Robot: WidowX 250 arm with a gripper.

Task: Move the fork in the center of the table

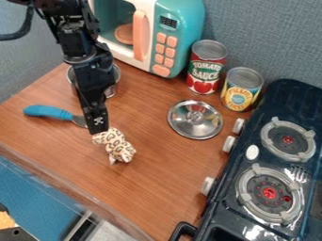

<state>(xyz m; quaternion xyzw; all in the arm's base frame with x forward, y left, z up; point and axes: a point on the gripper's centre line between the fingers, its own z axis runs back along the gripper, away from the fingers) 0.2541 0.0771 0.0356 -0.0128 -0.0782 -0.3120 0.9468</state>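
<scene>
Hanging at the spotted plush's (118, 147) upper end, gripper (98, 132), open or closed cannot tell, fork (297, 174) on stove (280, 101), beside nearer burner (269, 193), lid (195, 119) on table (157, 188).

Fork (295, 174): silver. Robot arm (78, 47): black. Bench (157, 188): brown, wood-grain pattern. Toy microwave (179, 16): teal and white, handle and buttons salmon-orange. Plush toy (117, 145): cream, dark leopard spots noted. Utensil handle (47, 111): bright blue. Tomato sauce can (205, 68): red, white lettering. Second can (241, 90): yellow and blue label. Pot lid (195, 119): silver. Stove (217, 219): dark navy, burners (242, 188) grey, centres red, knobs (208, 186) off-white. Wall (270, 28): mottled grey-blue.
</scene>
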